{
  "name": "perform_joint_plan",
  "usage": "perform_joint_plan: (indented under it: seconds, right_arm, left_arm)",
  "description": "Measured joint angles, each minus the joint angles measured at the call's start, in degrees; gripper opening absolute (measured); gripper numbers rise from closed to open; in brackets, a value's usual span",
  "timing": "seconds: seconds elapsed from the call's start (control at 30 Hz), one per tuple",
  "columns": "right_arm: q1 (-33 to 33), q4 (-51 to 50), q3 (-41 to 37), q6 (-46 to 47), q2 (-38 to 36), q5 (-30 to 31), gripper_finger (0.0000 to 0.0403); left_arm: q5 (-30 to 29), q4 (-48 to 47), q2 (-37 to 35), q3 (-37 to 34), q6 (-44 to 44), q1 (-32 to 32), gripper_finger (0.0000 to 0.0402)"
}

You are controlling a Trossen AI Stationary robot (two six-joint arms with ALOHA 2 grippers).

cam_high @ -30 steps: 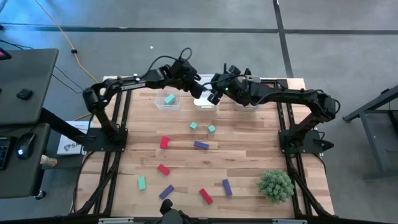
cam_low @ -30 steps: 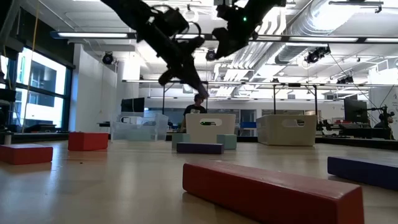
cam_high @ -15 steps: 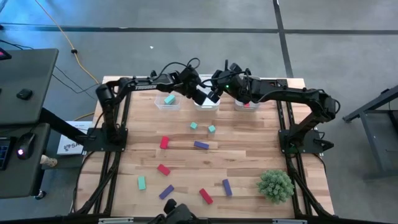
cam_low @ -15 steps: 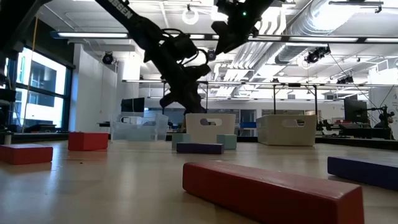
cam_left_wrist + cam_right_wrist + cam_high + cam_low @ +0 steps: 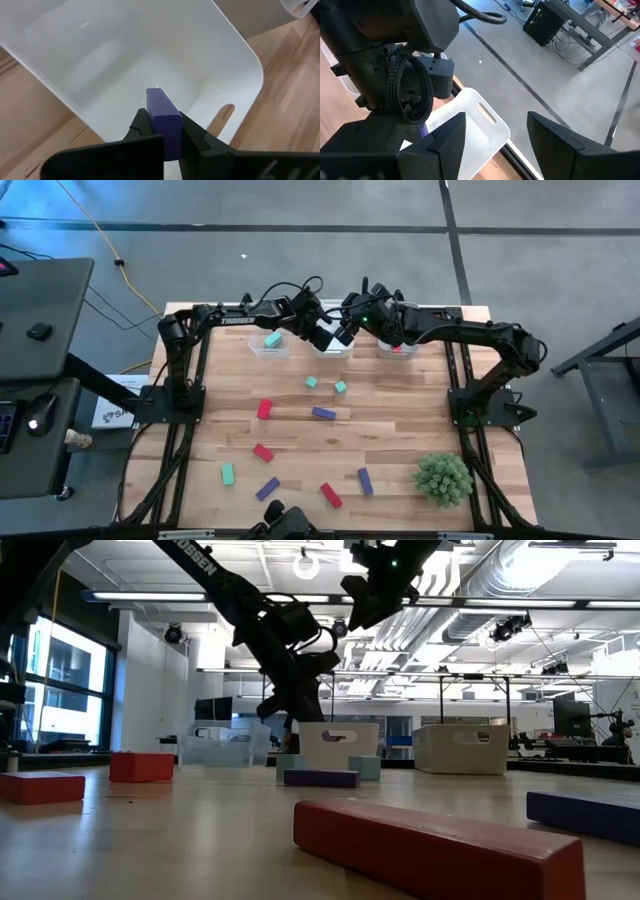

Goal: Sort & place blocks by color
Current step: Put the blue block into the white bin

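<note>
My left gripper [image 5: 322, 337] hangs slanting down over the white middle bin [image 5: 331, 348] at the far edge, shut on a purple block [image 5: 161, 114]. My right gripper [image 5: 348, 328] stands open just right of it, higher up, with nothing between its fingers [image 5: 445, 137]. The left clear bin [image 5: 270, 343] holds a teal block. A red block lies in the right bin [image 5: 397, 348]. Loose on the table are teal blocks [image 5: 312, 382], red blocks [image 5: 265, 409] and purple blocks [image 5: 323, 413]. My left gripper pinches the purple block by its two long sides [image 5: 170, 131] between the two fingers [image 5: 141, 126]. The block's free end [image 5: 156, 94] sticks out past the fingertips. The fingers slant down from the table's left and lie along the block. It hangs clear above the white bin's floor [image 5: 125, 65].
A spiky green plant ball [image 5: 443, 478] sits at the near right corner. More blocks lie toward the near edge: red [image 5: 331, 495], purple [image 5: 365, 481], teal [image 5: 228, 474]. The two arms stand close together over the bins.
My left gripper has gone down toward the white middle bin and tipped further downward, still shut on the purple block, which now hangs just over the bin's opening.
</note>
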Motion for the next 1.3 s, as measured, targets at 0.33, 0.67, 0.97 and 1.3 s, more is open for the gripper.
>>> perform_joint_plan:
  seconds: [0.33,0.67,0.97,1.3]
  right_arm:
    - [0.0,0.0,0.0,0.9,0.0,-0.1,0.0201]
    - [0.0,0.0,0.0,0.9,0.0,-0.1,0.0201]
    - [0.2,-1.6,0.0,1.2,0.0,-0.1,0.0201]
    - [2.2,-3.8,0.0,7.0,0.1,-4.3,0.0201]
  left_arm:
    - [0.7,0.0,0.0,0.0,4.1,0.0,0.0037]
    - [0.8,-0.8,0.0,1.1,4.0,0.6,0.0098]
    - [0.7,-8.7,0.0,9.6,7.1,2.0,0.0113]
    - [0.6,-29.4,0.0,22.2,15.7,3.9,0.0111]
